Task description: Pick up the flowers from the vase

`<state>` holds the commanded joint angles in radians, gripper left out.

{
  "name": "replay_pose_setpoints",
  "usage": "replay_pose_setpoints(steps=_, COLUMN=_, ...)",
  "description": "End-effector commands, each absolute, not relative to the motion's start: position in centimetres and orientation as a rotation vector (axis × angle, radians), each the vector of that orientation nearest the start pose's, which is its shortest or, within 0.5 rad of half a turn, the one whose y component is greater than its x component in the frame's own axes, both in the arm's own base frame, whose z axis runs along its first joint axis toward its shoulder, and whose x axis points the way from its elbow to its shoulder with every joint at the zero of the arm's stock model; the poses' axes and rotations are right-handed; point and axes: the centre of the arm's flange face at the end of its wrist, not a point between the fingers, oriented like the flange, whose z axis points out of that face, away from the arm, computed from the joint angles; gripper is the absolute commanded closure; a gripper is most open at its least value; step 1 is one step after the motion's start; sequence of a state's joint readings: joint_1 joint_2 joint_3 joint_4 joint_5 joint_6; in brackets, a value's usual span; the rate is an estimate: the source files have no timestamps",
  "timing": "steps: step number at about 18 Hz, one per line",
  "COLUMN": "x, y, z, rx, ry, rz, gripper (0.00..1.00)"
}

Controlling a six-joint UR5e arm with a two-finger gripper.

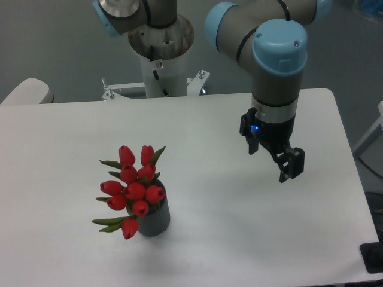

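From the fixed camera, looking down across a white tabletop point(197, 125), a grey and pale blue robot arm point(274, 66) reaches in from the back and hangs its black pincer point(281, 161) over the right half of the surface. The pincer holds nothing; its fingers are spread apart, with white table showing between them. The flowers point(133, 188), a bunch of red closed tulip buds with narrow green leaves, stand in the vase point(154, 220), a small dark ribbed cylinder near the front left, well apart from the pincer. The bunch leans left and rises above the vase mouth, and the stems are hidden behind the buds. No grasp has begun. The risk, as I judge it, lies in the approach: the vase looks light and top-heavy, so a sideways nudge could tip it, and closing on the buds instead of the stems might crush or scatter them.
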<state>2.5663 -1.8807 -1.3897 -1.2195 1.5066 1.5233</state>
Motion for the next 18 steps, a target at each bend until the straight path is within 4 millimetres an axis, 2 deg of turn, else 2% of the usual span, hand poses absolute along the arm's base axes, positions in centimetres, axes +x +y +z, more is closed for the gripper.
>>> replay_pose_setpoints(steps=2, x=-45.5, y=46.6, z=43.0, rx=-2.841, ry=0.783, rz=0.221, gripper=0.0)
replay_pose_setpoints(steps=4, x=-45.2, y=46.7, z=43.2, rx=-2.774, ry=0.747, rz=0.171, gripper=0.0)
replay_pose_setpoints(steps=8, x=-43.4, y=45.3, z=42.1, rx=-2.649, ry=0.594, rz=0.023, gripper=0.0)
replay_pose_setpoints(steps=10, x=-43.2, y=44.2, z=41.6, rx=-2.569, ry=0.522, rz=-0.045, gripper=0.0)
replay_pose_setpoints(steps=12, x=-42.6, y=43.9, z=41.1, rx=-2.484, ry=0.469, rz=-0.116, gripper=0.0)
replay_pose_setpoints(steps=16, x=-40.5, y=44.0, z=39.8, rx=-2.358, ry=0.358, rz=-0.239, gripper=0.0)
replay_pose_setpoints(steps=18, x=-39.4, y=43.8, z=39.2, rx=-2.336, ry=0.349, rz=-0.226, gripper=0.0)
